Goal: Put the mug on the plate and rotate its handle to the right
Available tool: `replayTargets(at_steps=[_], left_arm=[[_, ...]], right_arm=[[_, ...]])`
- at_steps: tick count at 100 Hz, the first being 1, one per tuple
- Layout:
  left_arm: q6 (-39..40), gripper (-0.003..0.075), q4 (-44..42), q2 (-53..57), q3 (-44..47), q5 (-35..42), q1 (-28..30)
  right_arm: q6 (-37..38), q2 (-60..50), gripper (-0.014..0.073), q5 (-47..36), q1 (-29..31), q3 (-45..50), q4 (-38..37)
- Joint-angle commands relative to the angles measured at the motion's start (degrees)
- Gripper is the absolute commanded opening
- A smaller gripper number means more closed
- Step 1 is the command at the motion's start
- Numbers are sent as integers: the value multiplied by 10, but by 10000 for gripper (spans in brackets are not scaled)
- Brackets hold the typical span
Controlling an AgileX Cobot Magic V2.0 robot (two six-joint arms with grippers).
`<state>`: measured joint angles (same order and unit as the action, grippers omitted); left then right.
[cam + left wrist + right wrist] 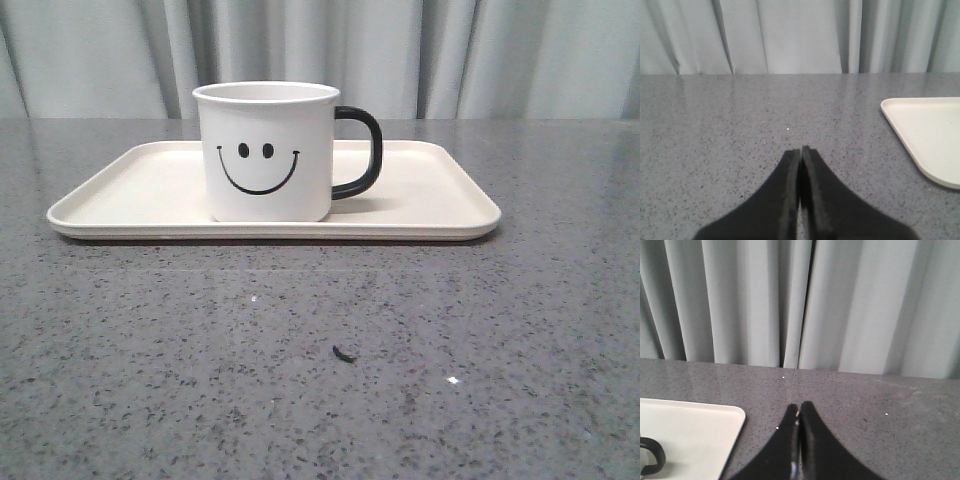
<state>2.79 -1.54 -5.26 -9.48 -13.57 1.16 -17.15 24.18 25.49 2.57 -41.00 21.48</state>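
Grey curtain (420,50) behind speckled table (320,350). Mug (266,150) upright on plate (440,200), left of centre, handle (362,150) pointing right. Left gripper (800,150) clenched, empty; right gripper (799,407) likewise.

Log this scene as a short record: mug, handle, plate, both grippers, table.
mug: white smiley-face mug, upright on the plate, left of its centre
handle: glossy black loop handle, pointing right in the front view
plate: cream rectangular tray, flat on the table
left gripper: shut, empty, over bare table beside the plate
right gripper: shut, empty, beside the plate
table: grey speckled stone table, small dark speck near the front
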Motion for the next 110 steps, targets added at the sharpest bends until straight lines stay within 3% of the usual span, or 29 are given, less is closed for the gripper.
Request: replayTargets(at_steps=[1,36,110], left_arm=[[6,-19,4,16,16,72,4],[5,-19,-8,57,100,163,4],[2,-19,-12,75,100,148,3]], right_arm=[[0,3,-61,-40,3,-12,-1],[0,3,-61,-40,3,-12,-1],[0,3,-61,-39,3,-12,-1]])
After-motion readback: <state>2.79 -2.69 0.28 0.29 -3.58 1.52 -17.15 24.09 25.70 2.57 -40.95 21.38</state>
